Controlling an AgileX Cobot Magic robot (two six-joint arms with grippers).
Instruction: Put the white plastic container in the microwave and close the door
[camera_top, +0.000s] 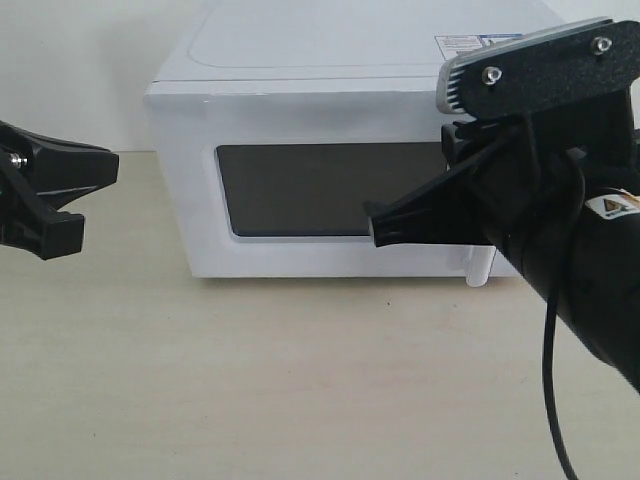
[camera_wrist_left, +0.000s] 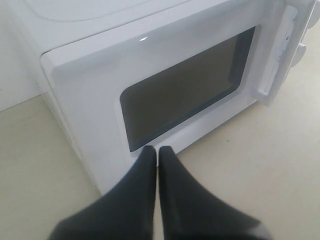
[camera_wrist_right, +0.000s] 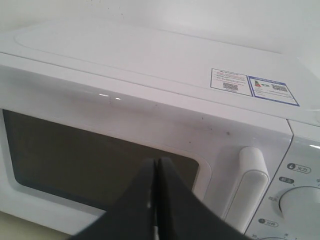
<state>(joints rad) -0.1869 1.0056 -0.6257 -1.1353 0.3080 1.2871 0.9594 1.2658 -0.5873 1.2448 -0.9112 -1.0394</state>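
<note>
The white microwave (camera_top: 300, 90) stands at the back of the table with its door (camera_top: 330, 190) shut flush, the dark window facing me. My right gripper (camera_top: 375, 228) is shut and empty, its tip in front of the window beside the vertical bar handle (camera_wrist_right: 251, 182). The right wrist view shows the gripper (camera_wrist_right: 156, 162) over the window's corner. My left gripper (camera_top: 108, 168) hangs shut and empty off the microwave's left side. In the left wrist view this gripper (camera_wrist_left: 157, 150) points at the door (camera_wrist_left: 185, 85). The white plastic container is out of view.
The pale wooden table (camera_top: 300, 380) stretches in front of the microwave. A round dial (camera_wrist_right: 300, 200) sits beyond the handle on the control panel. Stickers (camera_wrist_right: 255, 86) lie on the microwave's top. A white wall stands behind.
</note>
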